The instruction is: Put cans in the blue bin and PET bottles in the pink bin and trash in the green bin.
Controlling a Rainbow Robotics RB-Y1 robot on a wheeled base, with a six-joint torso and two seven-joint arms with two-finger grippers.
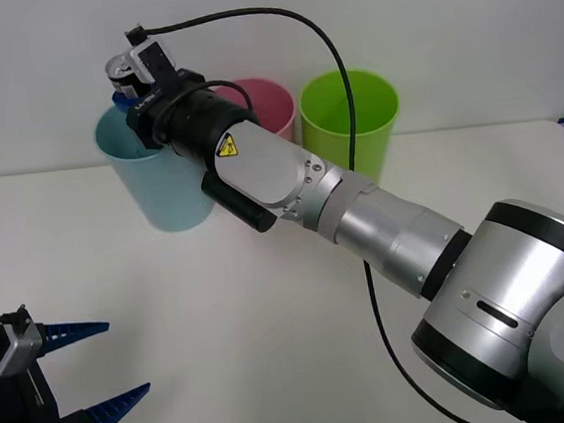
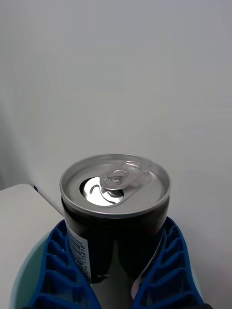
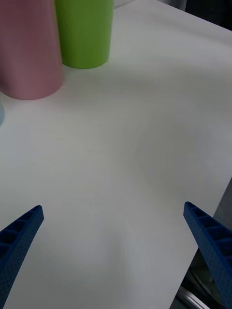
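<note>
While right gripper [image 2: 113, 282] grasps can [image 2: 115, 193] over blue bin [image 1: 155, 189], pink bin [image 1: 270, 103] half-hidden, left gripper [image 1: 98, 374] spread

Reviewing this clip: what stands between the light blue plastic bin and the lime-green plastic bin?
The pink plastic bin stands between the light blue bin and the lime-green bin in the front view, partly hidden behind the right arm, whose gripper holds the small metal can.
</note>
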